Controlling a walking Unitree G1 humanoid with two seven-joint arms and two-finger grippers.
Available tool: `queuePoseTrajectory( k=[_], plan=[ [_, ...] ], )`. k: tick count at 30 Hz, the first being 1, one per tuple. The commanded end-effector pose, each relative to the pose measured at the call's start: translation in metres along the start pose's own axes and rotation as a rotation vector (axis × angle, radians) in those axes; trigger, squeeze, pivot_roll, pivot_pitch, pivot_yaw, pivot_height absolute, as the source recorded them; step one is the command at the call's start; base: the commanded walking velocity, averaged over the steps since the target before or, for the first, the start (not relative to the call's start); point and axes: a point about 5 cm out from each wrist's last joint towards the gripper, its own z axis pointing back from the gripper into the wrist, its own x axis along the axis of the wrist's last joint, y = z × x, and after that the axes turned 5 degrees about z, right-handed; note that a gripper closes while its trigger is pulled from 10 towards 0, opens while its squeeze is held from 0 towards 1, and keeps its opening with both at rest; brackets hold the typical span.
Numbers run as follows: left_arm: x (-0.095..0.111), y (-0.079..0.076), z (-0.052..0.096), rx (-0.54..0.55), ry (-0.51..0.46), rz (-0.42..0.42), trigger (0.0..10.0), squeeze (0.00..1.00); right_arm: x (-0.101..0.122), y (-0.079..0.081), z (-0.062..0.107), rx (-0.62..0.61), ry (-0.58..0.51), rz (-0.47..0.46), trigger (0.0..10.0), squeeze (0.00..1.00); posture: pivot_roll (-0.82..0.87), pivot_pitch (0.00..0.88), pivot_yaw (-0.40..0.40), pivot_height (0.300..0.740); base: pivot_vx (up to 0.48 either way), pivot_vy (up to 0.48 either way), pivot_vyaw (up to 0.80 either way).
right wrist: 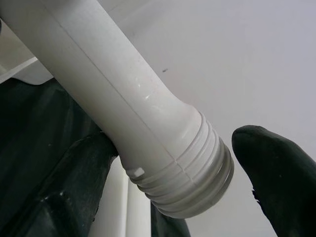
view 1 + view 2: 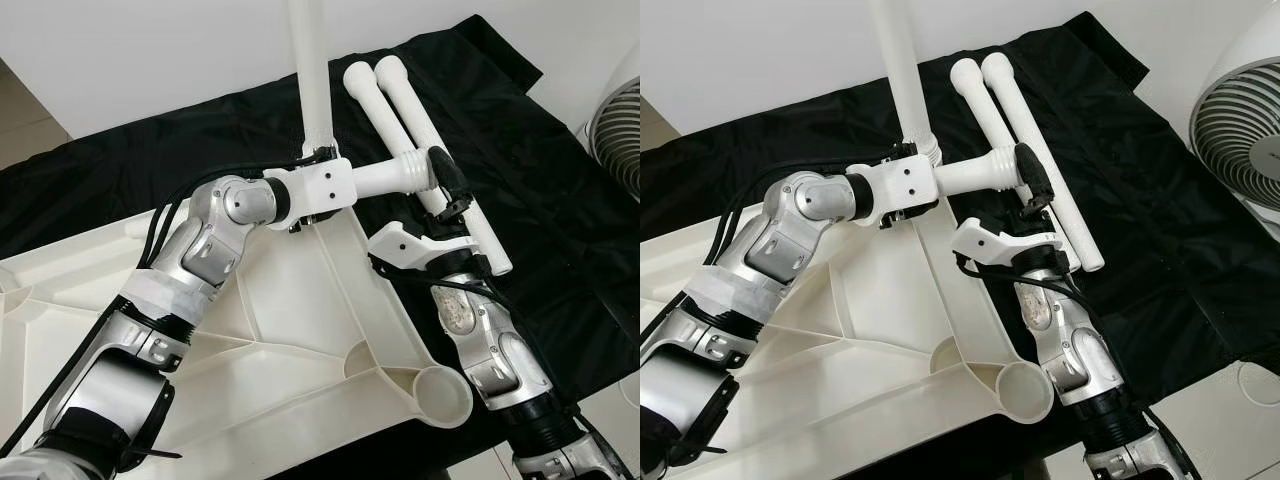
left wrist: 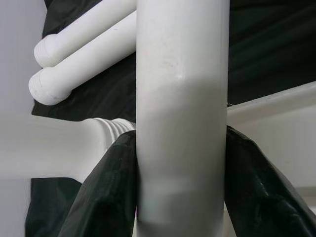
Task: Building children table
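The white tabletop (image 2: 300, 330) lies upside down, ribs up. At its far corner a white leg (image 2: 310, 70) stands upright, and my left gripper (image 2: 322, 153) is shut on a second white leg beside it, one black finger (image 3: 103, 197) on each side. This second leg (image 2: 385, 176) hangs level in the air just right of the upright one. My right gripper (image 2: 445, 190) is open around its threaded end (image 1: 187, 177), with one finger (image 1: 74, 182) pressed against the shaft. Two more white legs (image 2: 425, 130) lie side by side on the black cloth (image 2: 560, 200) behind.
An open round leg socket (image 2: 440, 395) sits at the tabletop's near right corner, beside my right forearm. A white fan (image 2: 1240, 130) stands at the far right. The black cloth covers the floor under the parts, with a pale wall behind it.
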Motion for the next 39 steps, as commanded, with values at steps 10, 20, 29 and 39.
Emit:
queuePoseTrajectory(
  k=[10,20,29,39],
  plan=[
    [0.014,0.006,0.001,0.103,-0.062,-0.032,10.0,0.00,0.004,0.009,-0.009,0.110,-0.056,0.057,10.0,0.00,-0.09,0.204,0.141,0.740,0.000,0.000,0.00],
    [0.017,0.010,0.007,0.110,-0.076,-0.056,10.0,0.00,-0.016,-0.001,-0.015,0.108,-0.002,0.134,0.0,0.00,-0.09,0.193,0.127,0.740,0.000,0.000,0.00],
    [0.025,0.012,0.009,0.116,-0.140,0.035,10.0,1.00,-0.017,0.000,-0.016,0.113,-0.010,0.150,0.1,0.00,-0.09,0.182,0.122,0.740,0.000,0.000,0.00],
    [0.017,0.021,0.015,0.121,-0.114,0.062,10.0,0.00,-0.023,-0.002,-0.015,0.076,0.044,0.108,10.0,0.00,-0.10,0.182,0.122,0.740,0.000,0.000,0.00]
  ],
)
